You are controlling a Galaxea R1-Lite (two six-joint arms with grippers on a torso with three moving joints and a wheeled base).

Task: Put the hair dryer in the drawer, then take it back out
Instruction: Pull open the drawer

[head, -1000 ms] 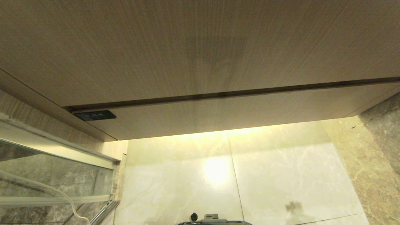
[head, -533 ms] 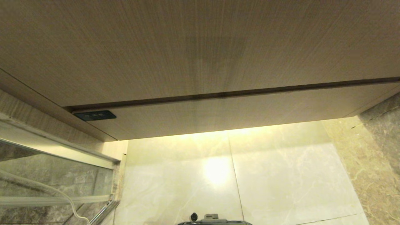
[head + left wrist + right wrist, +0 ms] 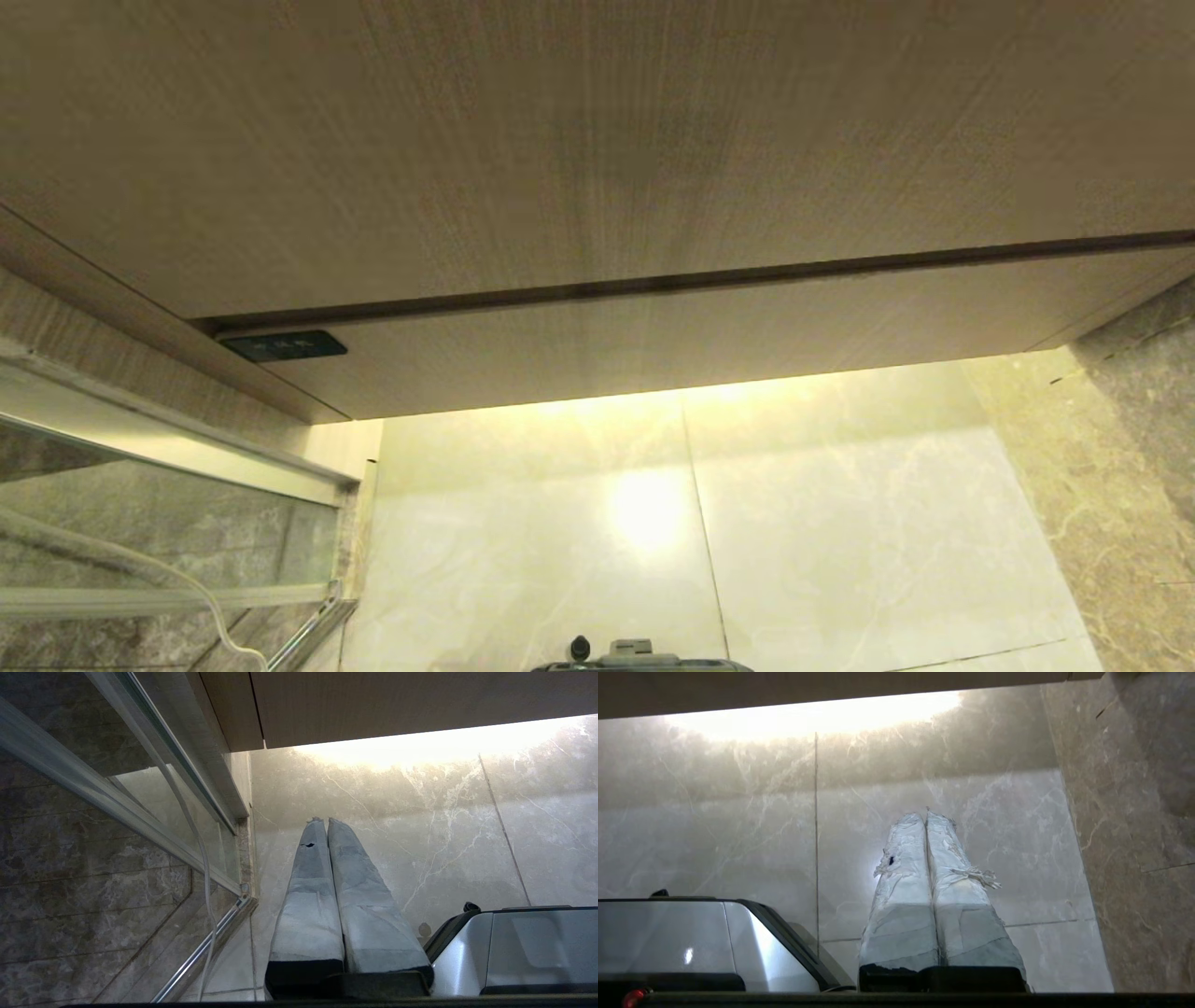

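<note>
The right claw [image 3: 927, 814] hangs pointing down at the floor [image 3: 1008, 826], its two taped fingers [image 3: 906, 877] pressed flat together with nothing between them and touching nothing. The left claw [image 3: 322, 820] hangs the same way on the other side, its fingers [image 3: 359, 882] likewise closed on each other and empty. Both arms sit low beside the robot's base [image 3: 691, 938], whose grey shell shows at the edge of each wrist view, and neither arm appears in the head view. Below the claws lies pale marbled floor tile with a dark grout line [image 3: 816, 826], brightly lit along the strip under the vanity. To the robot's right rises a darker brown marble wall [image 3: 1134, 812]; to its left stands a glass shower screen [image 3: 117, 826] in a metal frame, with a thin white cord [image 3: 201, 858] hanging in front of the glass. Ahead, the head view is filled by the wood-grain vanity front: the drawer [image 3: 653, 345] is shut, a dark seam running above it, and a small dark label [image 3: 285, 345] sits at its left end. The hair dryer is in none of the views, so its place cannot be told.
</note>
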